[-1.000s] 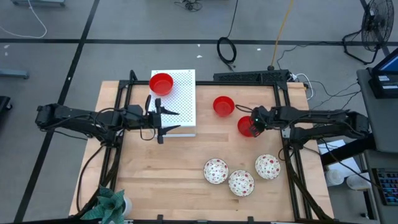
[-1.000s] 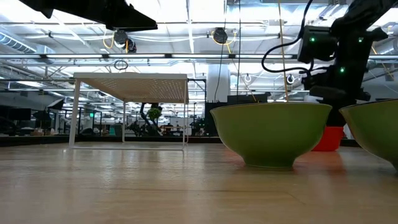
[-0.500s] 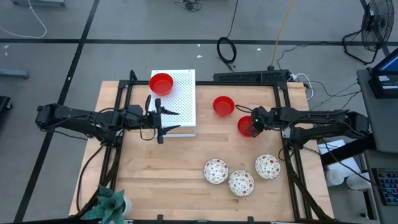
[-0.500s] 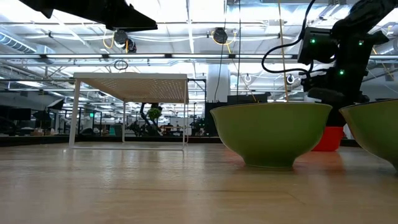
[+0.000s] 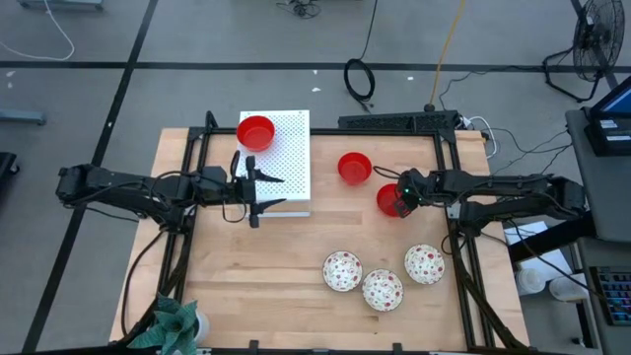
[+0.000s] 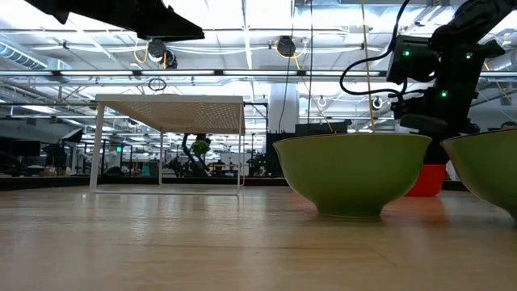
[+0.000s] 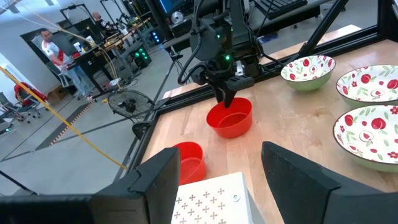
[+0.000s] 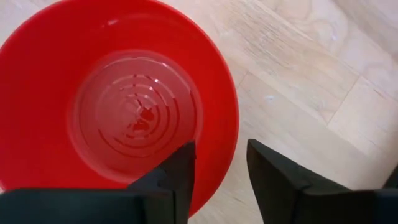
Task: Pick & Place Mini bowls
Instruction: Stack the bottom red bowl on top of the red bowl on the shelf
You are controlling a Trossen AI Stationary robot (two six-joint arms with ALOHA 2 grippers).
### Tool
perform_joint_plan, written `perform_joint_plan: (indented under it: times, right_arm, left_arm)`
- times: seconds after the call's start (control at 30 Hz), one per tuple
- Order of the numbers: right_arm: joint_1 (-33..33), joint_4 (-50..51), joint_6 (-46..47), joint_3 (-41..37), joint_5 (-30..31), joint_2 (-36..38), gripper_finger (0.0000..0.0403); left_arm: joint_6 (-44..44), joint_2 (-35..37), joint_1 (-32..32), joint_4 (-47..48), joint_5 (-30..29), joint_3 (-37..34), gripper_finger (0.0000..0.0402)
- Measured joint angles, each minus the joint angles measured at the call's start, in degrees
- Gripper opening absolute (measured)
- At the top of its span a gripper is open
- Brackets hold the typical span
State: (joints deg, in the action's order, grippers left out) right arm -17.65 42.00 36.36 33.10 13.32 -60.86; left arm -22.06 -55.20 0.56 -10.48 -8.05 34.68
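While my right hand [image 8: 217, 177] straddles the rim of the red bowl [image 8: 112, 99] nearest it, one finger inside and one outside, its fingers have started closing in from a second ago, so the grasp is being taken but I wouldn't call it clamped yet; the bowl sits on the desk [image 5: 286, 266], not lifted. In the overhead view nothing else has shifted: right hand [image 5: 399, 195] over the same red bowl [image 5: 391, 200] at the right side, arm unmoved. Closest to the desk's front edge, three floral bowls sit in a cluster, left one [image 5: 342, 271], middle [image 5: 383, 289], right [image 5: 424, 263], untouched. Further back, a second red bowl [image 5: 354, 168] stands free just beside the one being gripped. My left hand [image 5: 258, 189] waits spread wide, holding nothing, at the near edge of the white perforated board [image 5: 289, 163]. Farthest back, a third red bowl [image 5: 255, 132] sits on the board's far-left corner. Judgement: one bowl placed, second pick in progress; next I need the fingers to finish pinching the rim before lifting. The thin, glossy rim could slip or tip.
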Motion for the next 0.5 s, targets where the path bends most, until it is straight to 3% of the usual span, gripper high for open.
perform_joint_plan:
  times: [0.5]
  right_arm:
    - [0.0,0.03,-1.11,0.0,-0.07,0.0,0.0056]
  left_arm:
    - [-0.02,0.0,0.0,0.0,-0.01,0.0,0.023]
